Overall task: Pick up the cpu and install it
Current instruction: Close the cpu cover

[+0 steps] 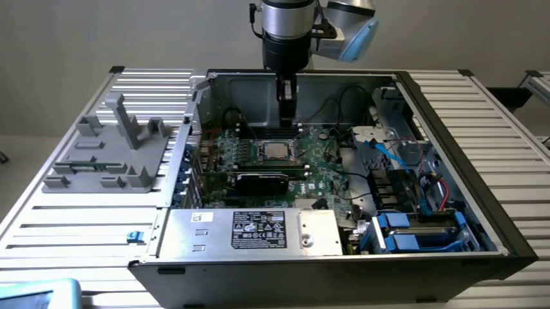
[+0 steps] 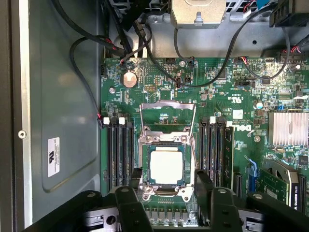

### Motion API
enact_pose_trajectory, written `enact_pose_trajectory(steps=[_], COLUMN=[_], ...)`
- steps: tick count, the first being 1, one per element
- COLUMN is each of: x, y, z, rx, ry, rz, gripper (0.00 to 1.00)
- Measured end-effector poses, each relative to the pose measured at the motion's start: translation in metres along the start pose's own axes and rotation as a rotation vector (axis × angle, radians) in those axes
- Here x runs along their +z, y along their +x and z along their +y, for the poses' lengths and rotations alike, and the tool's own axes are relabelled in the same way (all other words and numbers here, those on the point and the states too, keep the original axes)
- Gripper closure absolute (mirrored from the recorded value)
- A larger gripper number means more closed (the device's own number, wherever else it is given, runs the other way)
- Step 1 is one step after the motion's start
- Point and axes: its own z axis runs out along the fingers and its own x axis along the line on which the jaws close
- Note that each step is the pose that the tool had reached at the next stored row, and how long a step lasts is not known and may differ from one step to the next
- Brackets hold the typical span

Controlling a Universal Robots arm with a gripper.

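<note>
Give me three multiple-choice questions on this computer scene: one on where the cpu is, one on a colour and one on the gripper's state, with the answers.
1. Where is the cpu?
A) on the grey fixture
B) in the socket
C) between the fingers

2. What colour is the motherboard?
A) red
B) white
C) green

3. What state is the gripper in?
A) open, holding nothing
B) shut on the cpu
C) shut on a cable

Answers:
1 B: the cpu lies flat in the socket, its silver top bare.
2 C: the board around the socket is green.
3 A: the fingers stand apart over the socket with nothing gripped.
</note>
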Motion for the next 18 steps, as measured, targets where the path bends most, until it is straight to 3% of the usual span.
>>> enact_pose_trajectory(steps=[3,4,5,6,10,18], x=[0.0,0.0,0.0,0.0,0.0,0.0021], y=[0.0,0.0,0.0,0.0,0.0,0.0], z=[0.0,0.0,0.0,0.0,0.0022,0.0374], rx=[0.0,0.0,0.0,0.0,0.0,0.0], ry=[0.0,0.0,0.0,0.0,0.0001,0.0001], rz=[0.0,0.0,0.0,0.0,-0.0003,0.0], gripper=[0.57,0.57,0.69,0.69,0.86,0.89])
